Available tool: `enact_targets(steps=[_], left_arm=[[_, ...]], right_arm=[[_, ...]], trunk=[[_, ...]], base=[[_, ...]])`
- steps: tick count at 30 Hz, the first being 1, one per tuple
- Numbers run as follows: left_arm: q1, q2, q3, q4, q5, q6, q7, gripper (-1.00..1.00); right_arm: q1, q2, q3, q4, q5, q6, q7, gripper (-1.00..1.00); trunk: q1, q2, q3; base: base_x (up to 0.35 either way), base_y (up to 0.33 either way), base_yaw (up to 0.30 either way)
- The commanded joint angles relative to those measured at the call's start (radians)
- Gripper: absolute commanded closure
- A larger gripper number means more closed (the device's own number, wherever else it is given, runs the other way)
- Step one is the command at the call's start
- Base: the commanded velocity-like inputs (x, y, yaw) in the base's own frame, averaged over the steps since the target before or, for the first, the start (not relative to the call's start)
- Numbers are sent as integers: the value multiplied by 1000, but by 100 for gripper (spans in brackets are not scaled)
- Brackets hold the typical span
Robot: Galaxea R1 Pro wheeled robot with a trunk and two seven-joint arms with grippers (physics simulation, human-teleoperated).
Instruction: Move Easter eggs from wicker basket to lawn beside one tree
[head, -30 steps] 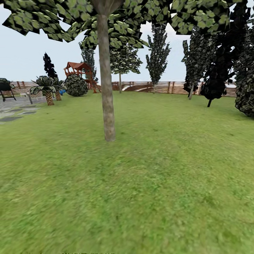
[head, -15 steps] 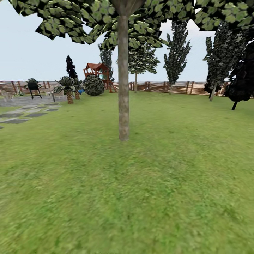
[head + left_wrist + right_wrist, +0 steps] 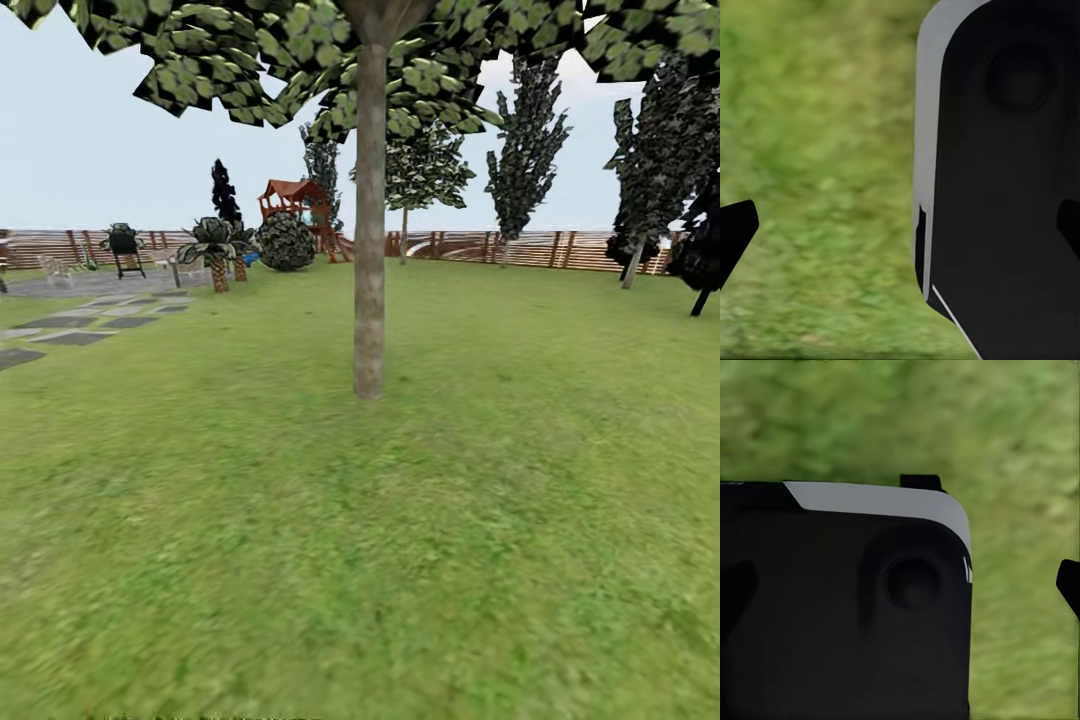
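A tree with a slim pale grey-beige trunk (image 3: 369, 250) stands straight ahead on the lawn (image 3: 450, 520), its green foliage spreading overhead. The Easter eggs and the wicker basket are out of view. In the left wrist view my left gripper (image 3: 900, 229) is open, with black fingertips (image 3: 736, 232) at both edges of the picture, over grass and a black, grey-edged part of my own body. In the right wrist view my right gripper (image 3: 900, 585) is open too, one fingertip (image 3: 1069, 585) showing against the grass. Neither holds anything.
A brown slat fence (image 3: 560, 250) closes the garden at the back. A red-brown playset (image 3: 296, 200), a round dark bush (image 3: 287, 242) and small palms (image 3: 215, 250) stand at the back left. Grey stepping stones (image 3: 70, 335) and a black grill (image 3: 125, 248) lie far left. Black trees (image 3: 700, 250) stand at right.
The whole picture has shifted to the right, so the camera has turned left. The near trunk now sits at the picture's middle, and the paving and grill show more fully.
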State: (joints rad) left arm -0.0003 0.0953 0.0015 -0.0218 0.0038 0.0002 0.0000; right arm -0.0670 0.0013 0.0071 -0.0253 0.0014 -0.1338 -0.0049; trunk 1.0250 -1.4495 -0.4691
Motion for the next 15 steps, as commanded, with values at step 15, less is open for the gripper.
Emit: enact_targets(steps=[15], left_arm=[[0, 1, 0, -1, 0, 1, 0, -100]], right_arm=[[0, 0, 1, 2, 0, -2, -4, -100]], trunk=[[0, 0, -1]], base=[[0, 0, 290]])
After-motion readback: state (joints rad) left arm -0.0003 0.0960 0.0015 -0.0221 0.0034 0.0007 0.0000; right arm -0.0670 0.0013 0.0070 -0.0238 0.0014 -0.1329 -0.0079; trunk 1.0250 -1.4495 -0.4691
